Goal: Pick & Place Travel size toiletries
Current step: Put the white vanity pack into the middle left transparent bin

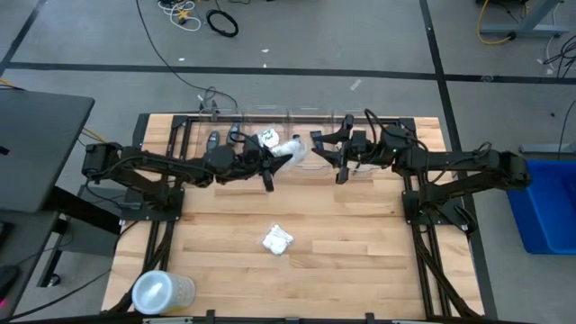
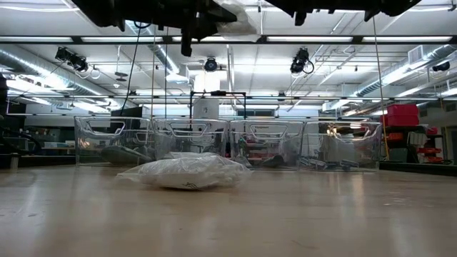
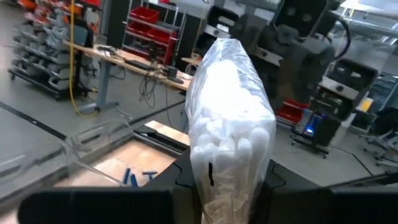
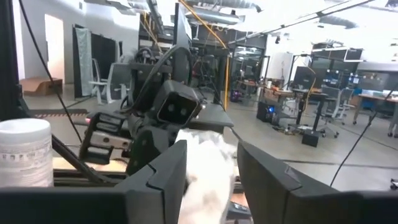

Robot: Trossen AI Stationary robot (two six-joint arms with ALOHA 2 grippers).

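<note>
My left gripper is raised over the far middle of the table, beside the row of clear bins, and is shut on a white crinkly packet. That packet points toward my right gripper. The right gripper is open, and its fingers frame the held packet without touching it. A second white packet lies flat on the table's middle. Dark oval cases and another packet lie in the bins. My left gripper pinches the white packet by its near end between the two fingers. The rest of the packet sticks out ahead of the fingers, roughly level, toward the table's right. It is lifted clear of table and bins.
A large translucent round container lies at the table's near left corner. The clear bins line the far edge. Bare wood lies between the lying packet and the near edge. A blue tub stands off the table's right.
</note>
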